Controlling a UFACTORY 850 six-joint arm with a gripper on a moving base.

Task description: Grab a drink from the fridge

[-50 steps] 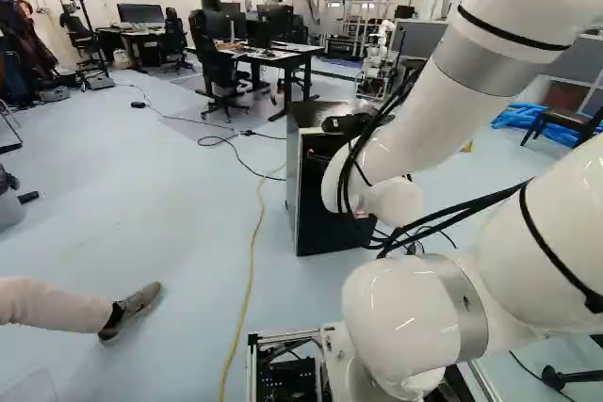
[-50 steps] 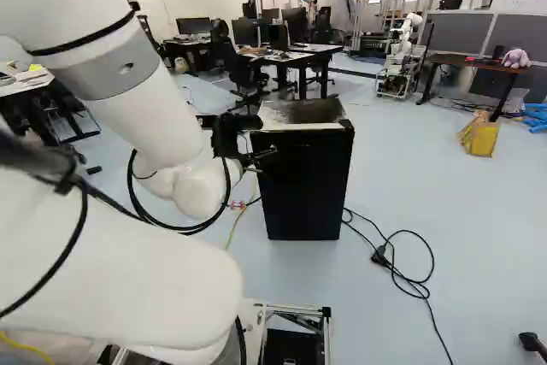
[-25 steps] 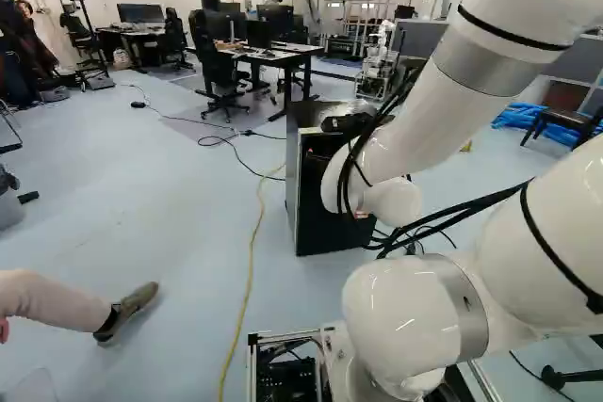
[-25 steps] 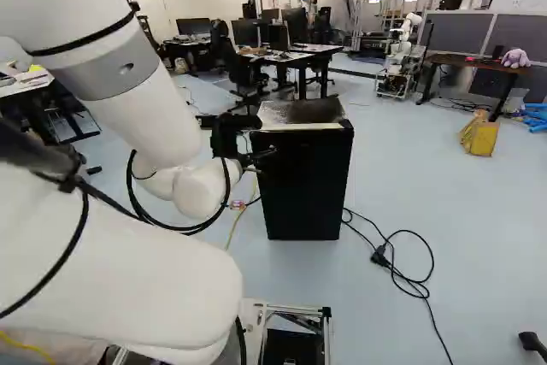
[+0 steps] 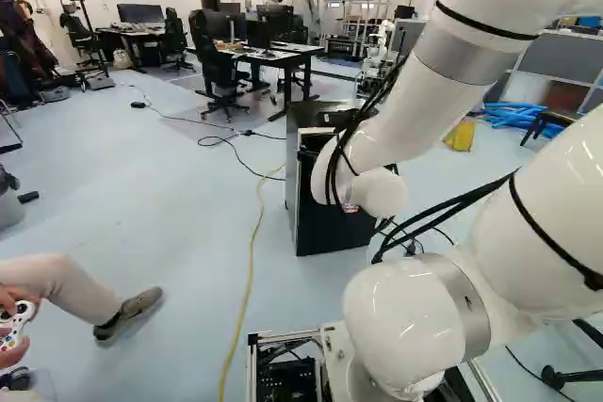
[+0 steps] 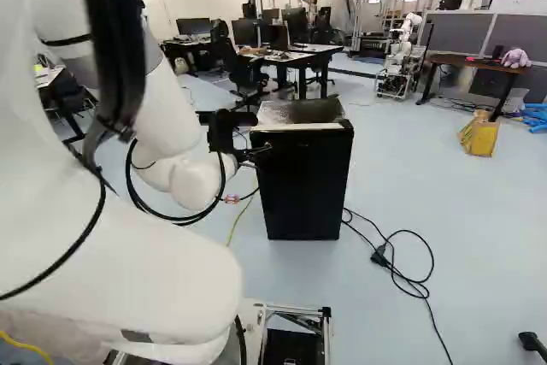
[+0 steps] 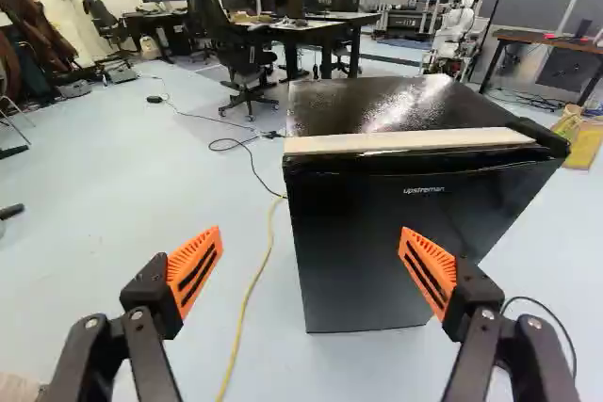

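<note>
In the right base view my gripper (image 6: 256, 153) is at the near left upper edge of the black fridge (image 6: 305, 190). In the wrist view the gripper (image 7: 310, 242) is open, its orange pads (image 7: 195, 270) wide apart with nothing between them. The fridge (image 7: 377, 251) stands upright ahead, mostly in line with one finger, with a gap of floor showing before it. Its front door looks closed, and a pale strip runs along the top front edge. The arm covers part of the fridge (image 5: 306, 195) in the left base view. No drink is visible.
A yellow cable (image 5: 247, 298) runs along the floor left of the fridge; a black cable (image 6: 402, 267) lies right of it. Desks (image 6: 299, 57) and chairs stand behind, near another robot (image 6: 398, 57). At the left base view's left, a person's hand holds a controller (image 5: 15, 319).
The arm has shifted leftward in the left base view, uncovering a yellow object behind it. Its near links have also swung in the right base view. The base and fridge have stayed still.
</note>
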